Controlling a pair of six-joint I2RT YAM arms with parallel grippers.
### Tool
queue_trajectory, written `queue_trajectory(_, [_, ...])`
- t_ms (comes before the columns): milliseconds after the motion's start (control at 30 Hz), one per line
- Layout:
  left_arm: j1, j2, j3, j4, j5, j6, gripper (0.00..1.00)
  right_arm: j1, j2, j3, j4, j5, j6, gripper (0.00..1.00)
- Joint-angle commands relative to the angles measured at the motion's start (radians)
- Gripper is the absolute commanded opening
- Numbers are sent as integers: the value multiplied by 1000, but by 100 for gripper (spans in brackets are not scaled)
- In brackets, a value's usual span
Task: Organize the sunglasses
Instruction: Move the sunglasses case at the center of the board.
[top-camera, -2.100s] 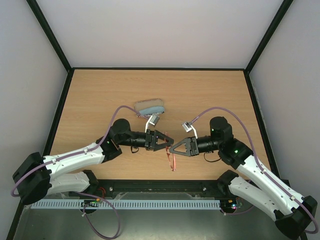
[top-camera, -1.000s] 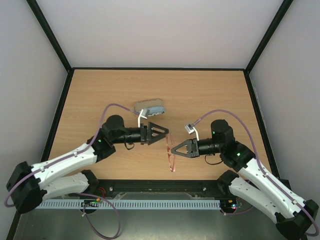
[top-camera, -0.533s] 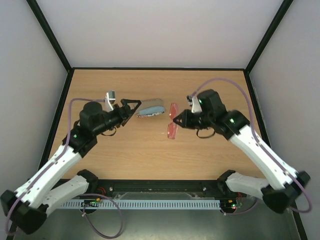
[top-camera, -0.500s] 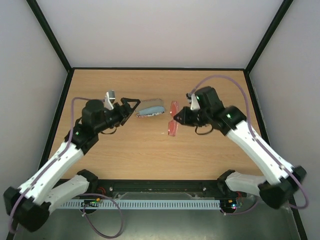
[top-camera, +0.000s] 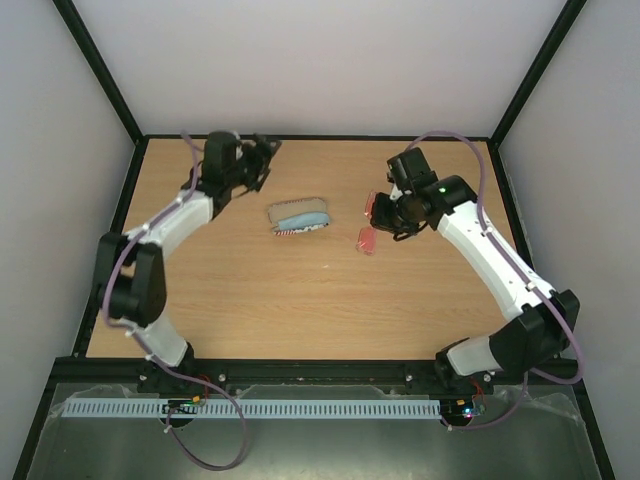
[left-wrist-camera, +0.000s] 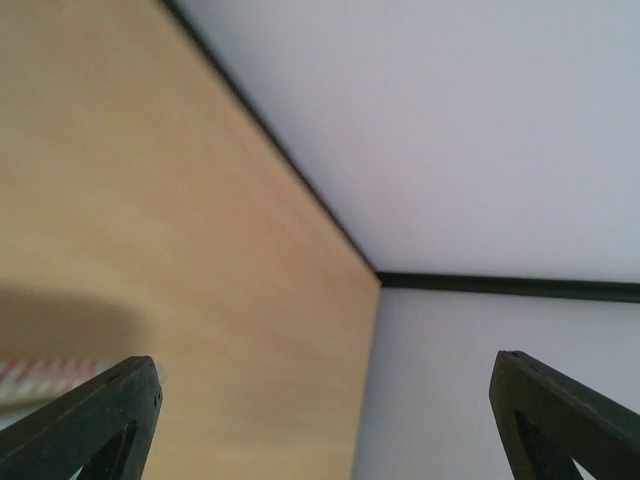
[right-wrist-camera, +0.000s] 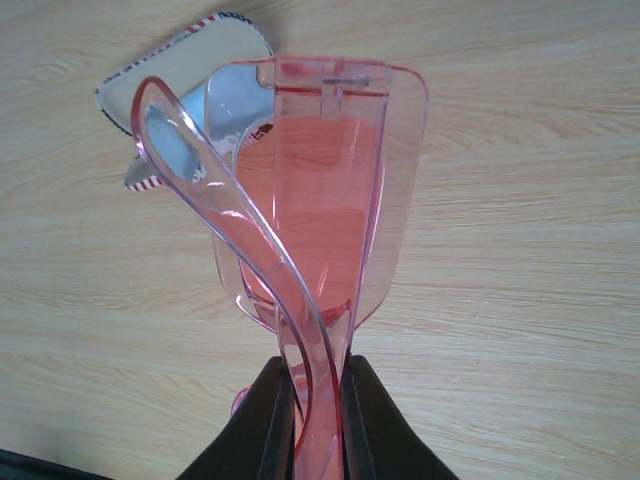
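Right fingers (right-wrist-camera: 262, 425): pinched nearly tight on the near end of the translucent red-orange plastic sunglasses (right-wrist-camera: 330, 200). The glasses stick straight out ahead of the tips, one clear pink temple arm curving across the lenses. Beyond the tips and to their left, the striped oblong case (right-wrist-camera: 205, 50), light blue on top, lies on the wooden surface (right-wrist-camera: 520, 300).

Left fingers (left-wrist-camera: 110, 410): spread wide, nothing between them. Ahead of them are the surface's black far edge and a pale wall (left-wrist-camera: 450, 120).
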Motion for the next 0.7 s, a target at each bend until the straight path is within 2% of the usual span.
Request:
queue_trajectory(0, [6,208,232,57,26,-33,93,-13,65,22,-60,25,-4,1])
queue_trajectory(67, [6,307,318,65,56,-44,93,-34,120,57,-50,33,-11,1])
queue_trajectory(167, [9,463,507,-35,112,-10,93,-78,207,125,-52,0,-24,1])
queue_trajectory(333, [20,696,772,-269,182,23,92,-110,271,204,-64,-32,-35,1])
queue_trajectory(467, [43,815,999,-560,198,82,89,-113,289,230,-78,-43,-38,1])
queue_trajectory(567, [58,884,1092,-694,236,111,87,-113,299,226,-79,-59,-39,1])
queue_trajectory(667, [62,921,1096,-748,266,142,86,-113,305,219,-71,-73,-35,1])
